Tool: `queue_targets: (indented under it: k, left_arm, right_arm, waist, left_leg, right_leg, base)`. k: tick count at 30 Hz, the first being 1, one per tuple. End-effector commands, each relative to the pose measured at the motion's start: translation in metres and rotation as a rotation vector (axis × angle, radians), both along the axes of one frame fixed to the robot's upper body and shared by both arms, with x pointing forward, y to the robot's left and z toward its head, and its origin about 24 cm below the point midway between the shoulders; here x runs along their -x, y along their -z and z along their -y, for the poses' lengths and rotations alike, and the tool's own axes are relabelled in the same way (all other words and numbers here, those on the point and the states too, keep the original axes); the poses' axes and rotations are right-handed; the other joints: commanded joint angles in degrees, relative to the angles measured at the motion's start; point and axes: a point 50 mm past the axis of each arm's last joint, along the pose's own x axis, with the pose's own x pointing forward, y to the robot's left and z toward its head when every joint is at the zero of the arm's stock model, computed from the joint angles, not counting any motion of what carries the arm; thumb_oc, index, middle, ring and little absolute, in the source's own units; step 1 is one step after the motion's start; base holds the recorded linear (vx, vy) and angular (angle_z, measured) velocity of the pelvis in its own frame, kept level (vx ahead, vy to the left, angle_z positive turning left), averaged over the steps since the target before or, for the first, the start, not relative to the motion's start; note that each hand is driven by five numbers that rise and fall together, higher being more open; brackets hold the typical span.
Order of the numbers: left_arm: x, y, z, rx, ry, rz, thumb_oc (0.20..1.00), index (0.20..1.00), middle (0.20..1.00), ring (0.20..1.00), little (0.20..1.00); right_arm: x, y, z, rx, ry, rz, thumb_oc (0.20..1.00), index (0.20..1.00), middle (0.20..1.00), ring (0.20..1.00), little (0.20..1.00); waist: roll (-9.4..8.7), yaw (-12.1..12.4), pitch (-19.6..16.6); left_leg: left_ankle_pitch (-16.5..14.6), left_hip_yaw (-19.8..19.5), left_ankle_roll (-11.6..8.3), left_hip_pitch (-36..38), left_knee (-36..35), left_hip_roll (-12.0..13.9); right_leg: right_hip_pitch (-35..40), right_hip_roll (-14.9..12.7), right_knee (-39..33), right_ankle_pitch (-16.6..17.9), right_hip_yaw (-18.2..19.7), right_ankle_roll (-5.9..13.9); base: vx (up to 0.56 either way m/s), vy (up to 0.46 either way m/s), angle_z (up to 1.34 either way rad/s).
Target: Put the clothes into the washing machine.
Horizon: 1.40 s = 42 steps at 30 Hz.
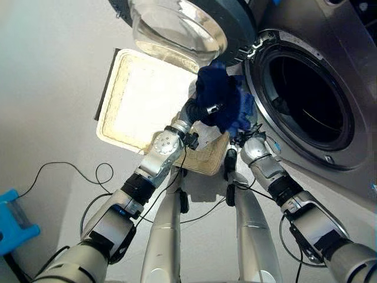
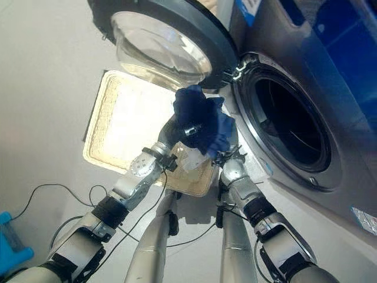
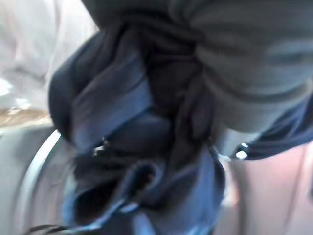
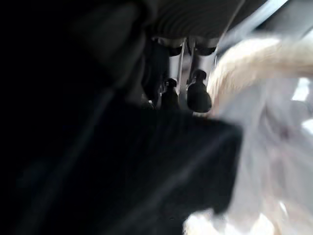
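Observation:
A bundle of dark blue clothes (image 1: 221, 97) hangs in the air between the basket and the washing machine's round opening (image 1: 312, 100). My left hand (image 1: 199, 110) is opening on the bundle from the basket side, and the folds (image 3: 137, 137) lie close against it. My right hand (image 1: 244, 139) sits under the lower edge, its dark fingertips (image 4: 198, 95) curled onto the dark cloth (image 4: 146, 171). The drum looks dark inside.
The machine's glass door (image 1: 182, 23) stands swung open above the basket. A cream woven basket (image 1: 109, 106) lies on the floor below the hands, with pale cloth (image 4: 274, 147) in it. A blue object (image 1: 12, 218) sits at the far left.

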Motion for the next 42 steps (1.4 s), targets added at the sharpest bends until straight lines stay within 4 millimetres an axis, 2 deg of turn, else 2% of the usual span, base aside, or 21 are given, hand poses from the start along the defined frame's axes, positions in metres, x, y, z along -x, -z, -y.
queue_targets:
  k: [1,10,19,24,30,34,35,42]
  left_arm:
    - [0.002,0.002,0.021,-0.12,0.054,0.036,1.0,1.0,1.0,1.0,1.0]
    - [-0.001,-0.004,0.036,-0.227,0.049,0.089,1.0,1.0,1.0,1.0,1.0]
    - [0.0,-0.011,0.045,-0.235,0.058,0.126,1.0,1.0,1.0,1.0,1.0]
    - [0.001,-0.016,0.049,-0.22,0.057,0.152,1.0,1.0,1.0,1.0,1.0]
    - [-0.001,-0.017,0.047,-0.202,0.046,0.149,1.0,1.0,1.0,1.0,1.0]
    - [-0.002,-0.018,0.046,-0.181,0.034,0.139,1.0,1.0,1.0,1.0,1.0]
    - [-0.004,-0.017,0.042,-0.162,0.027,0.127,1.0,1.0,1.0,1.0,1.0]
    - [-0.006,-0.015,0.035,-0.115,0.017,0.108,1.0,1.0,1.0,1.0,1.0]
  right_arm:
    - [0.006,-0.043,-0.014,-0.134,-0.057,0.219,0.2,0.2,0.2,0.2,0.2]
    - [0.005,-0.036,-0.006,-0.167,-0.043,0.204,0.2,0.2,0.2,0.2,0.2]
    - [0.004,-0.033,-0.008,-0.241,-0.078,0.201,0.2,0.2,0.2,0.2,0.2]
    - [-0.001,-0.021,-0.008,-0.453,-0.177,0.155,0.2,0.2,0.2,0.2,0.2]
    - [-0.006,0.003,-0.008,-0.813,-0.326,0.102,0.2,0.2,0.2,0.2,0.2]
    - [-0.008,0.007,-0.007,-0.888,-0.34,0.1,0.2,0.2,0.2,0.2,0.2]
    - [-0.011,0.009,-0.003,-0.968,-0.336,0.101,0.2,0.2,0.2,0.2,0.2]
    - [-0.018,0.012,0.013,-1.131,-0.293,0.12,0.2,0.2,0.2,0.2,0.2]
  waist:
    - [-0.57,-1.1,-1.1]
    - [-0.84,-3.0,-1.1]
    - [-0.88,-3.3,-1.1]
    - [-0.79,-3.3,-1.1]
    - [-0.63,-3.2,-1.1]
    - [-0.45,-3.1,-1.1]
    - [-0.34,-2.9,-1.1]
    - [0.06,-2.2,-1.1]
  left_leg:
    - [-5.4,3.9,-0.12,1.2,3.0,-3.9]
    - [-5.4,5.6,-0.32,1.8,2.5,-3.3]
    - [-5.5,5.7,-0.49,1.6,2.5,-3.1]
    - [-5.4,5.5,-0.56,1.6,2.3,-3.1]
    - [-5.4,5.2,-0.79,2.0,2.2,-3.0]
    - [-5.3,5.1,-0.83,2.0,2.2,-3.0]
    - [-5.3,4.9,-0.93,2.1,2.3,-3.0]
    - [-5.3,4.5,-0.99,2.2,2.4,-3.2]
  right_leg:
    - [2.5,3.0,-6.2,5.8,-4.3,3.47]
    - [2.7,3.5,-7.0,6.1,-2.8,3.5]
    - [2.5,3.5,-6.9,5.8,-2.5,3.4]
    - [2.6,3.7,-6.8,5.6,-2.6,3.22]
    - [3.1,3.7,-6.9,5.4,-2.8,3.05]
    - [3.1,3.6,-6.7,5.3,-2.9,2.96]
    - [3.2,3.5,-6.6,5.4,-3.1,2.89]
    - [3.4,3.5,-6.2,5.2,-3.4,2.72]
  base:
    - [0.0,0.084,-0.17]
    - [0.0,0.034,-0.12]
    - [0.0,0.002,-0.06]
    - [0.0,0.0,0.0]
    - [0.0,0.0,0.0]
    - [0.0,0.0,0.0]
    - [0.0,0.0,0.0]
    - [0.0,0.0,0.0]
